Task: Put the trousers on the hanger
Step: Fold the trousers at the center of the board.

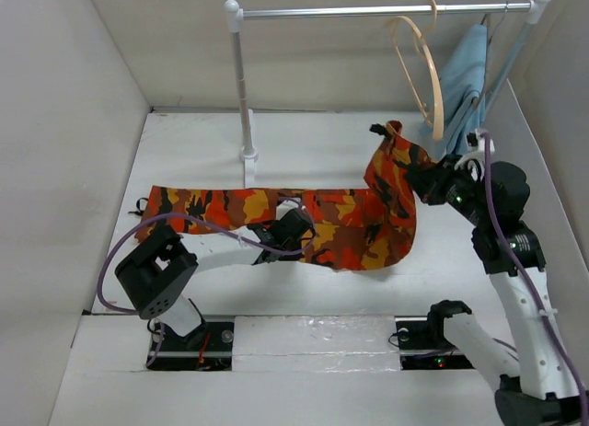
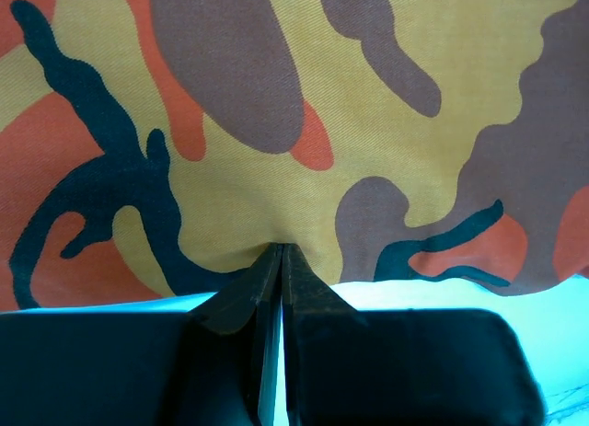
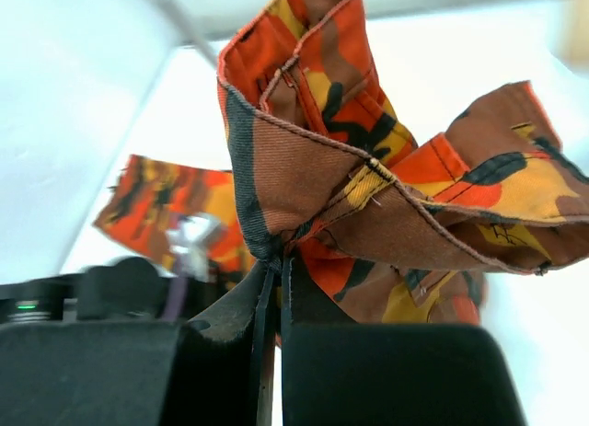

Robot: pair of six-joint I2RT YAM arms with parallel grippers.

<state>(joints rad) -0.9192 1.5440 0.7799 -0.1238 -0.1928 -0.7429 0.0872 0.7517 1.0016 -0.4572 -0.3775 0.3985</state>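
The camouflage trousers [image 1: 276,210] lie spread across the white table, legs to the left, waist end lifted at the right. My right gripper [image 1: 416,176] is shut on the waistband and holds it raised below the hanger; in the right wrist view [image 3: 279,259] the folded waistband [image 3: 368,182] bunches above the closed fingers. My left gripper [image 1: 296,231] is shut on the lower edge of the trousers at mid-table; its wrist view [image 2: 281,249] shows the tips pinching the cloth [image 2: 304,122]. The tan wooden hanger [image 1: 420,67] hangs on the rail at the back right.
A white rail [image 1: 386,10] on a post [image 1: 244,95] spans the back. A light-blue cloth [image 1: 463,81] hangs on it just right of the wooden hanger. White walls [image 1: 55,122] close in the table on both sides.
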